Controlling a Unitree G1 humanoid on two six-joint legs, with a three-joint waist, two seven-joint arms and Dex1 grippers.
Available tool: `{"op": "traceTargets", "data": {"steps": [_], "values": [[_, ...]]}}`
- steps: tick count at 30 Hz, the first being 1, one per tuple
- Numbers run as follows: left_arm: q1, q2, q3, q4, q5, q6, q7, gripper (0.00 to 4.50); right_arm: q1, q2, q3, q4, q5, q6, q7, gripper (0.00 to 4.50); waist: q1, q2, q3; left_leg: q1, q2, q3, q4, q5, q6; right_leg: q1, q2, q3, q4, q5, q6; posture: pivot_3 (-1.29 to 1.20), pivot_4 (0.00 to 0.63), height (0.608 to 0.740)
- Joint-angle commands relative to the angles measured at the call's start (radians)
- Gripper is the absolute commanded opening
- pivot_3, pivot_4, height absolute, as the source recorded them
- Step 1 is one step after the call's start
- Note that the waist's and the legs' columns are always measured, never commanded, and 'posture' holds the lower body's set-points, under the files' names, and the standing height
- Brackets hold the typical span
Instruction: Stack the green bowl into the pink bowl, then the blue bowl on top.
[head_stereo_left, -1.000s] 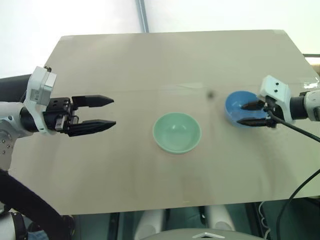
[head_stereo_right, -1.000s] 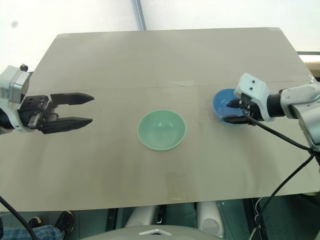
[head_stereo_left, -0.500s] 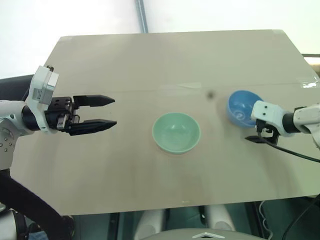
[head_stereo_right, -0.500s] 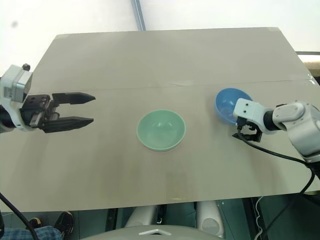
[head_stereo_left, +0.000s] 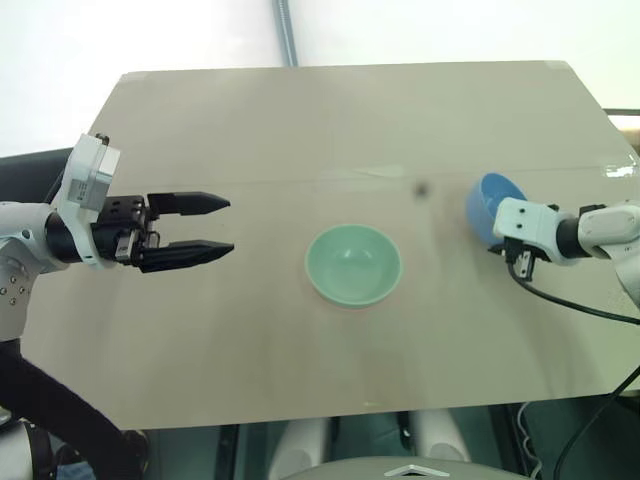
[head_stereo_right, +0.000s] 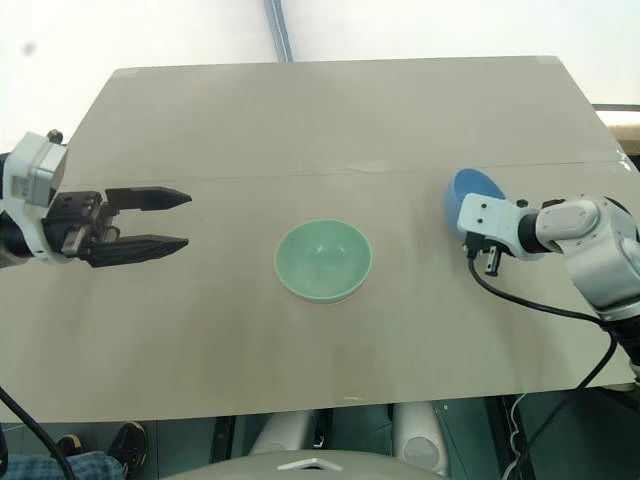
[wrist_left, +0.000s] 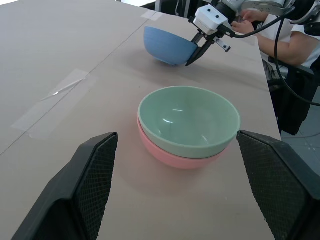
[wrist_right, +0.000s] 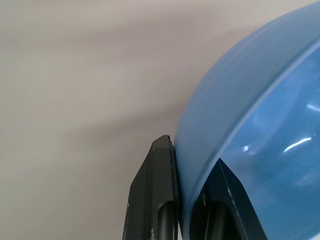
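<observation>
**Blue bowl pinched at rim, ready to lift**

Table (head_stereo_left: 300, 120) spanned the frame. Green bowl (head_stereo_left: 353, 263) sat mid-frame, nested in the pink bowl (wrist_left: 170, 157). Blue bowl (head_stereo_left: 490, 200) at right, tilted, its thin wall clamped by the right gripper (wrist_right: 192, 210), one finger on each side. It looked light, stiff, slick plastic; a rim pinch could slip. Left gripper (head_stereo_left: 205, 225) hung spread, empty, at left.

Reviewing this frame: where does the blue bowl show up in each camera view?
Left eye view: blue bowl, tilted, right side of the table.
Right eye view: same place, against the right end effector.
Left wrist view: beyond the green bowl.
Right wrist view: its wall pinched between the fingers.
Shared landmark: the green bowl.
</observation>
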Motion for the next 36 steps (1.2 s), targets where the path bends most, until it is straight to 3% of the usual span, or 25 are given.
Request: {"op": "traceTargets", "data": {"steps": [1, 6, 16, 26, 36], "values": [[0.0, 0.022, 0.021, -0.021, -0.004, -0.006, -0.004, 4.02, -0.03, -0.011, -0.044, -0.131, 0.053, -0.008, 0.057, 0.01, -0.002, 0.0, 0.0, 0.0, 0.0, 0.0, 0.0, 0.0, 0.0, 0.0, 0.0, 0.0, 0.0, 0.0, 0.0, 0.0, 0.15, 0.74], [-0.012, 0.024, 0.009, -0.014, 0.001, -0.009, -0.008, 4.02, -0.114, -0.005, -0.032, -0.278, 0.095, 0.016, 0.103, 0.01, 0.0, 0.0, 0.0, 0.0, 0.0, 0.0, 0.0, 0.0, 0.0, 0.0, 0.0, 0.0, 0.0, 0.0, 0.0, 0.0, 0.15, 0.74], [-0.06, 0.028, -0.032, 0.022, 0.023, -0.018, -0.027, 4.02, -0.247, 0.027, 0.129, -0.377, -0.065, -0.142, 0.159, 0.01, -0.001, 0.0, 0.0, -0.001, -0.001, -0.001, 0.0, 0.0, 0.0, 0.0, 0.0, -0.001, 0.0, 0.0, 0.0, 0.0, 0.15, 0.74], [-0.109, 0.029, -0.064, 0.054, 0.042, -0.019, -0.044, 4.02, -0.356, 0.182, 0.234, -0.435, -0.135, -0.183, 0.197, 0.01, -0.003, 0.0, 0.0, -0.001, -0.001, -0.001, 0.0, 0.0, 0.0, 0.0, 0.0, -0.001, 0.0, 0.0, 0.0, 0.0, 0.15, 0.74], [-0.153, 0.041, -0.101, 0.074, 0.053, -0.003, -0.064, 4.02, -0.37, 0.273, 0.269, -0.448, -0.149, -0.168, 0.211, 0.01, -0.003, 0.0, 0.0, -0.001, -0.001, -0.002, 0.001, 0.0, 0.0, 0.0, 0.0, -0.002, 0.001, 0.0, 0.0, 0.0, 0.15, 0.74]]}}
